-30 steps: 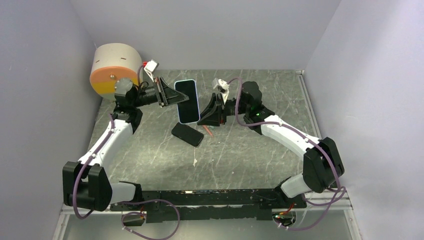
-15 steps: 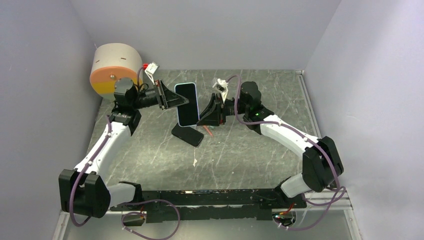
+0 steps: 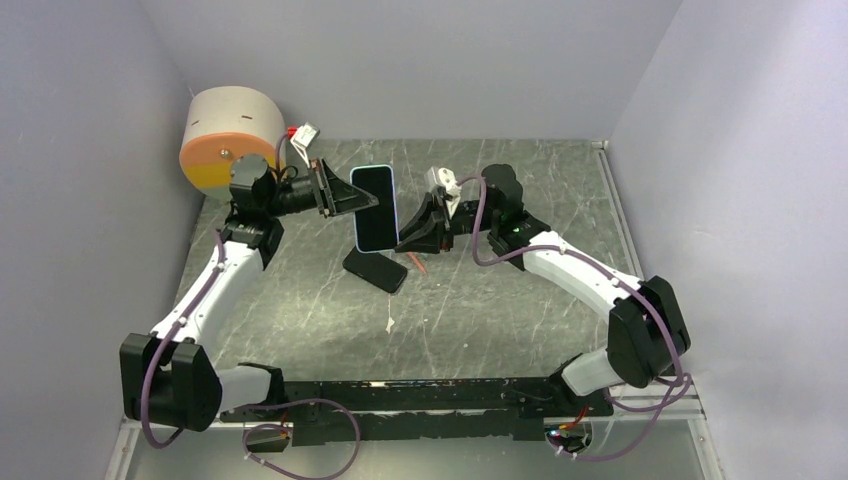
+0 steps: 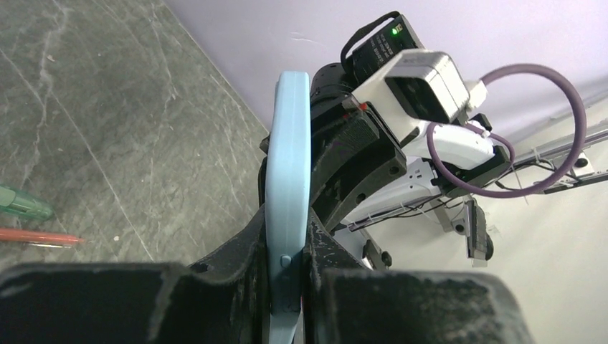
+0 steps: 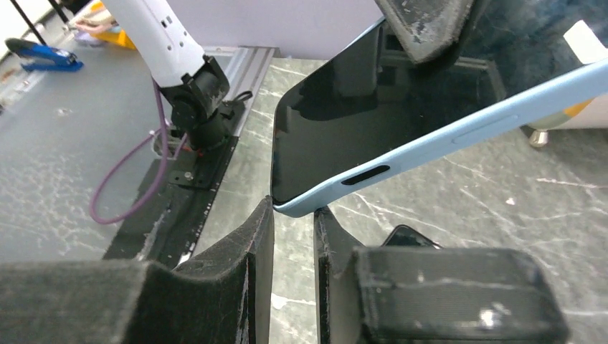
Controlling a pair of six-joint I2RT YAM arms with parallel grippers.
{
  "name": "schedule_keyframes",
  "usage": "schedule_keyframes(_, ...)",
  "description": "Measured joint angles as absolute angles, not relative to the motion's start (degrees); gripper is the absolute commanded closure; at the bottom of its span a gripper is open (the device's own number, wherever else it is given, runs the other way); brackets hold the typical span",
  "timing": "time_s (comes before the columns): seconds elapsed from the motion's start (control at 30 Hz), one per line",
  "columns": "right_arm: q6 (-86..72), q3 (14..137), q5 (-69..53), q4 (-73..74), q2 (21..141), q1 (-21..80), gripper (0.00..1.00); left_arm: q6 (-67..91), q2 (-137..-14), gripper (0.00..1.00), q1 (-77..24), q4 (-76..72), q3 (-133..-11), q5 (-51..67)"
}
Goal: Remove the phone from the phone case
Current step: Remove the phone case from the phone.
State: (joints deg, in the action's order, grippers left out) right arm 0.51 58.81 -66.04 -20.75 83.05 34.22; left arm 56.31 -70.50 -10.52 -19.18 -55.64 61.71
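Phone case point(image 4: 289, 143), light blue, with the phone point(image 3: 373, 208) screen-side to the camera, is held off the table at upper centre of the top view. Its long axis runs top to bottom, slightly tilted. Left gripper point(image 4: 287, 247) clamps its left long edge. Right gripper point(image 5: 294, 215), jaws narrow, sits at the case's lower-right corner; whether it is pinching is unclear.

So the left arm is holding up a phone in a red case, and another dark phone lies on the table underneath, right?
Not quite: the case is light blue, not red, as the left wrist view shows. The left arm does hold it up, and a dark phone lies on the table underneath.
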Motion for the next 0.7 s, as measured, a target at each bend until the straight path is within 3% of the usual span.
schedule_keyframes(0.43,14.41,61.78,-61.36,-15.38,86.65,34.7,1.0,65.6,-72.16,0.97,-11.09,-25.26,-55.64,61.84)
schedule_keyframes(0.7,11.7,61.19,-60.71,-16.43,86.85,34.22,0.63,55.24,-71.02,0.98,-11.55,-13.5,-57.21,59.9)
